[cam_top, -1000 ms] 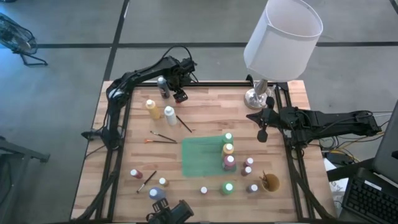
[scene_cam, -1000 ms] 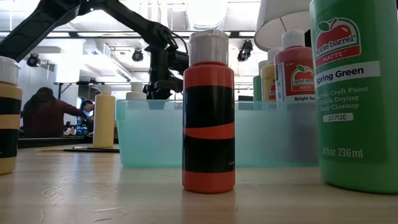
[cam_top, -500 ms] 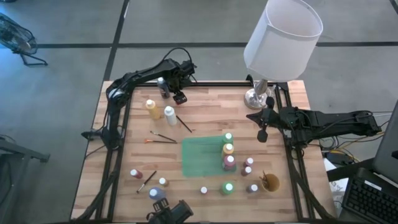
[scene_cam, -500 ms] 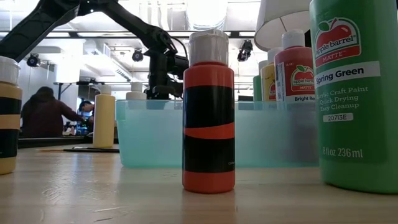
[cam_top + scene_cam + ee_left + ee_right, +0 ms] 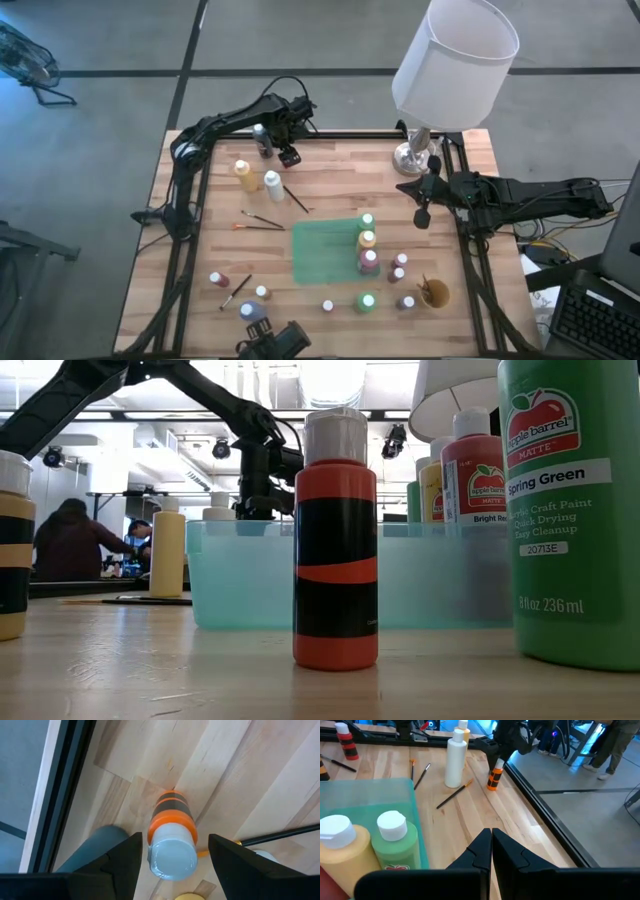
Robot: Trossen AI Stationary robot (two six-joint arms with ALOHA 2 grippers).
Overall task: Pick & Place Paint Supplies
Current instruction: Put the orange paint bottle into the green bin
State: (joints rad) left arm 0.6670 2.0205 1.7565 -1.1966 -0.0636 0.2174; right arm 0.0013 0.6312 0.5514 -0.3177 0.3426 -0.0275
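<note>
The left claw (image 5: 172, 851) hangs over the far left part of the tabletop (image 5: 330, 180), near the far edge rail, and it points straight down at a small orange bottle (image 5: 171, 840) with a black band and a pale cap. The bottle stands upright between the 2 dark fingers (image 5: 120, 857), and a gap shows on each side of the cap, so the claw is spread wide and grips nothing yet. That pose looks like the line-up for a top-down pick: fingers either side of the cap, ready to drop and pinch.

The right claw (image 5: 491, 851) waits over the right side of the tabletop beside the lamp base (image 5: 412, 155), its fingers pressed together and empty.

The green tray (image 5: 325, 252) sits in the middle of the tabletop. Along its right edge stand 3 bottles in a row, which suggests it is where the supplies are being gathered. Outside it, a yellow bottle (image 5: 244, 175) and a white bottle (image 5: 272, 183) stand at far left, just near of the left claw, with thin brushes (image 5: 262, 220) lying loose beside them. More small bottles are scattered along the near edge, so I judge much of the sorting remains.
</note>
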